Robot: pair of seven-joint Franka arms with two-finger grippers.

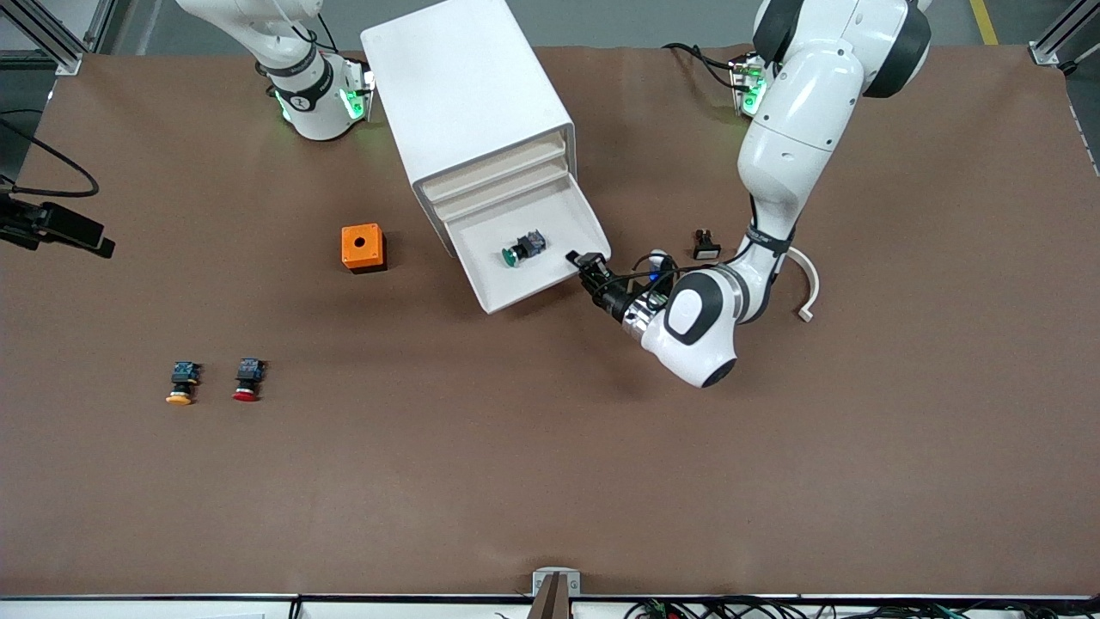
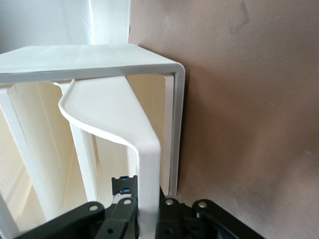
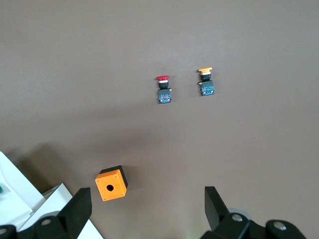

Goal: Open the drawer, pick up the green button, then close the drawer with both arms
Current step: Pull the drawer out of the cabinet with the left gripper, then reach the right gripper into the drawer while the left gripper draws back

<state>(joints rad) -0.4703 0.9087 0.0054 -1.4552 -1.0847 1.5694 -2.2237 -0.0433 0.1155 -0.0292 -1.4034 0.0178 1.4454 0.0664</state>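
1. Brown table (image 1: pixel 550 481) carries everything; landmark is the white drawer cabinet (image 1: pixel 468 94), standing between the two arm bases.
2. Green-capped button (image 1: pixel 524 248) lies on its side in the cabinet's bottom drawer (image 1: pixel 550 284), which is pulled out toward the front camera. Cap points toward the right arm's end of the table, bluish block toward the left arm's end.
3. Left gripper (image 1: pixel 587 265) sits at the open drawer's front corner, on the side toward the left arm's end. In the left wrist view its black fingers (image 2: pixel 172 206) are clenched on the drawer's white front lip.
4. Right gripper (image 3: pixel 147 204) is held high above the table, beside the cabinet toward the right arm's end, waiting; fingers (image 3: pixel 79 209) spread wide, grasping nothing.
5. Orange box (image 1: pixel 362 247) with a round hole in its top stands just beside the cabinet, toward the right arm's end.
6. Red-capped button (image 1: pixel 248 379) and yellow-capped button (image 1: pixel 181 383) lie side by side, well apart from the cabinet, nearer the front camera and toward the right arm's end.
7. Small black part (image 1: pixel 705 245) and a curved white strip (image 1: pixel 806 288) lie near the drawer, toward the left arm's end.
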